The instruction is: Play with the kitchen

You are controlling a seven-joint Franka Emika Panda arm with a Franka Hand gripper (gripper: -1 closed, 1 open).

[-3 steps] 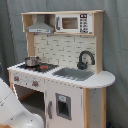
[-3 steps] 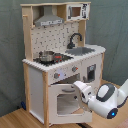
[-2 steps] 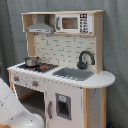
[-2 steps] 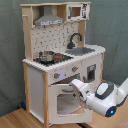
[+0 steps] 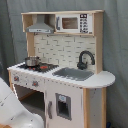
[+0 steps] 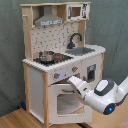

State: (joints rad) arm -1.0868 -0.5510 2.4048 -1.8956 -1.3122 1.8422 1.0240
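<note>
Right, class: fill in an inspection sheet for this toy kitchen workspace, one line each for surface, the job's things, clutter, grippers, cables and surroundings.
Surface: pale wooden floor under the unit, in the second exterior view.
Job's things: tall white and light-wood toy kitchen; small metal pot on the hob; black curved faucet behind the grey sink; white microwave; grey hood.
Clutter: nothing seen.
Grippers: white gripper reaching at the oven front below the knobs.
Cables: nothing seen.
Surroundings: grey curtain behind.
</note>
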